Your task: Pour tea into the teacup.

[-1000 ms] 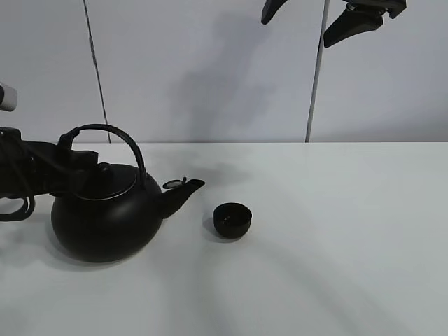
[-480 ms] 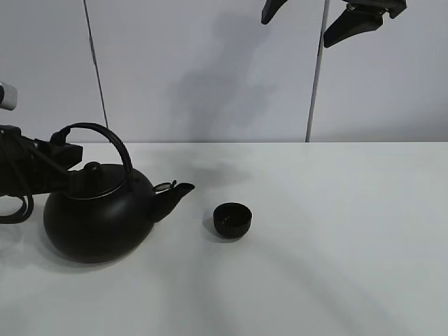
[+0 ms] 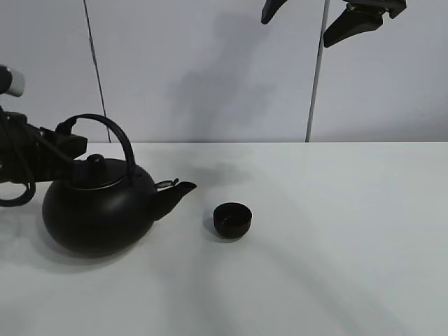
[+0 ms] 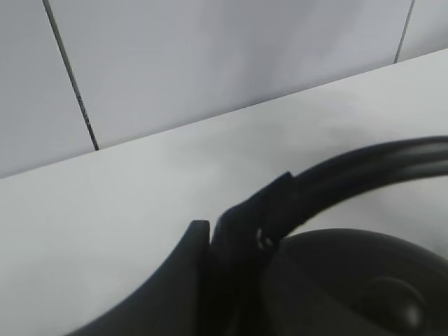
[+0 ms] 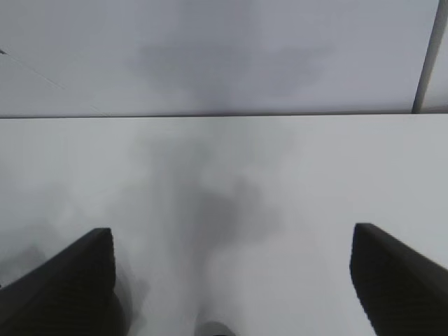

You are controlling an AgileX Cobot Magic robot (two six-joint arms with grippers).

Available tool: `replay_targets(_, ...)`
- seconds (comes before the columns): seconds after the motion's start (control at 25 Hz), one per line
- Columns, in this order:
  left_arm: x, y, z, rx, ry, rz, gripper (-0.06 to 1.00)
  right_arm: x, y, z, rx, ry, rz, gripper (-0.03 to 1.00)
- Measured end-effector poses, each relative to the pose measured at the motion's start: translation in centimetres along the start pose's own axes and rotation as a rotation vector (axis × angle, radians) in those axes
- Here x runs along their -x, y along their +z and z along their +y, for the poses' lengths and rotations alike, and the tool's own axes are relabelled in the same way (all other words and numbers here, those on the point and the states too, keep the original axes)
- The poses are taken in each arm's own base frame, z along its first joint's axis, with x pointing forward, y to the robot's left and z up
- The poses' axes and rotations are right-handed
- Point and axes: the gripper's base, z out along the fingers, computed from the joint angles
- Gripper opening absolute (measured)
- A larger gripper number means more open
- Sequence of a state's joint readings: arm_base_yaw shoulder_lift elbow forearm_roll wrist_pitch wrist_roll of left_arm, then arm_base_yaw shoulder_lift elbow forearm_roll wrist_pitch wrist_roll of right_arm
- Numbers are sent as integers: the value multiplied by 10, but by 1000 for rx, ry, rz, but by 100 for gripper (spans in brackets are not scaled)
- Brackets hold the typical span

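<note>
Teacup [image 3: 232, 219] near kettle [image 3: 98, 210] spout, apart; left gripper [image 3: 66, 143] seemingly clamps handle.

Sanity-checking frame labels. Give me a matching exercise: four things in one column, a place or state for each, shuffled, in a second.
Things
1. kettle
2. teacup
3. left gripper
4. right gripper

Places or states
A. open, empty, high above the table
B. small, upright, alone near the table's middle
C. shut on the arched handle
D. big, round, on the left in the exterior high view

Pairs: 1-D, 2-B, 3-C, 4-A
</note>
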State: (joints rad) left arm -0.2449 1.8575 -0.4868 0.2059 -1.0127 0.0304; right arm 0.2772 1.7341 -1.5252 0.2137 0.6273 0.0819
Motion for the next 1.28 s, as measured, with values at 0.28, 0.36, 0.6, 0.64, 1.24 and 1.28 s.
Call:
replay_targets(0.28, 27, 20, -11, -47, 50, -36, 10, 0, 0, 0, 0, 0, -5, 63)
replay_targets(0.36, 33, 25, -15, -58, 58, -43, 10, 1, 0, 0, 1, 0, -8, 63)
replay_targets(0.6, 41, 36, -21, -82, 108, 5, 10, 1, 0, 0, 1, 0, -10, 63)
replay_targets(0.64, 41, 37, -21, -83, 113, 9, 10, 1, 0, 0, 1, 0, -10, 63)
replay_targets(1.24, 45, 65, -20, -104, 176, 48, 10, 2, 0, 0, 1, 0, -17, 63)
replay_targets(1.28, 46, 67, -20, -104, 178, 49, 10, 2, 0, 0, 2, 0, -18, 63)
